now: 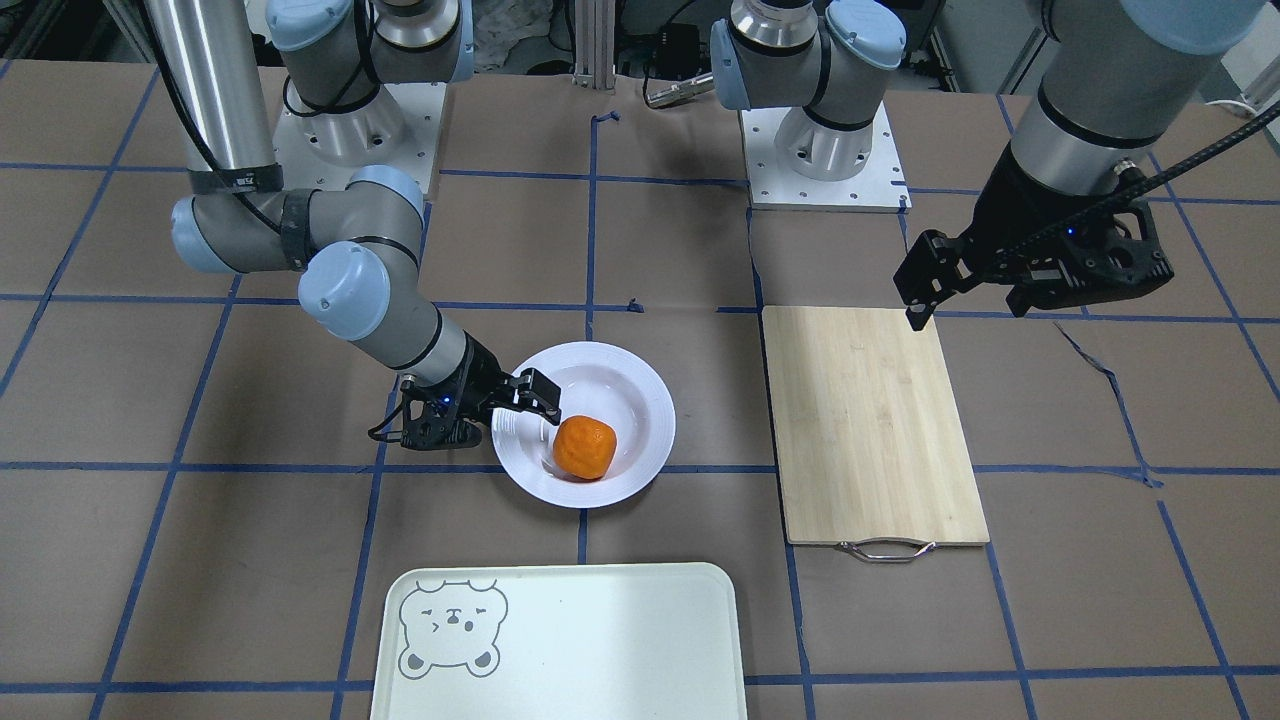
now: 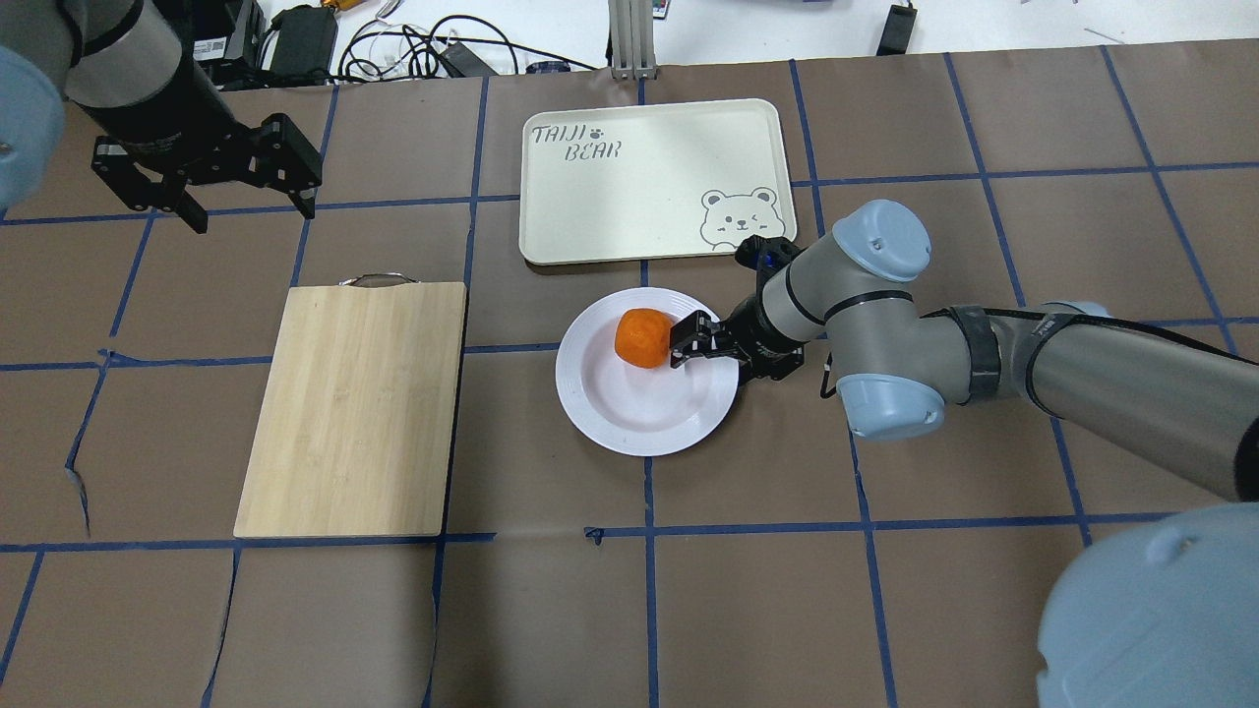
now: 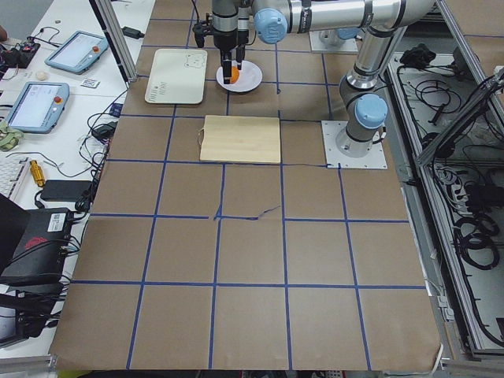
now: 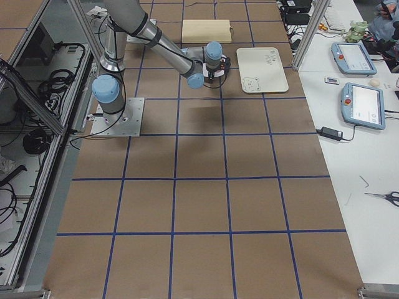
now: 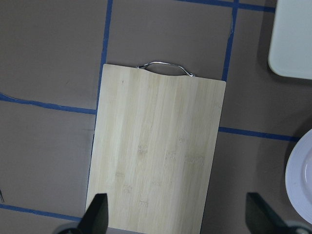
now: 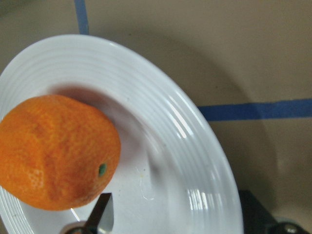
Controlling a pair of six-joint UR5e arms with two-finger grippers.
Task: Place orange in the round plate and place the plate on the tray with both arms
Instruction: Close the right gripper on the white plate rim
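Observation:
The orange (image 1: 585,447) (image 2: 644,337) (image 6: 53,151) lies in the sunken centre of the white round plate (image 1: 625,372) (image 2: 639,418) (image 6: 185,146), towards the tray side. My right gripper (image 1: 535,395) (image 2: 693,342) is low at the plate's rim beside the orange, open. One fingertip (image 6: 102,214) is over the plate's inside and the other is outside the rim. It grips nothing. The mint-white tray (image 1: 600,640) (image 2: 639,187) with the bear face lies just beyond the plate. My left gripper (image 1: 968,300) (image 2: 246,206) hangs open and empty, high above the far end of the bamboo board.
A bamboo board (image 1: 870,420) (image 2: 359,403) (image 5: 156,156) with a metal handle lies on the left arm's side of the plate. Brown paper with blue tape lines covers the table. Cables and tablets sit past the table's far edge.

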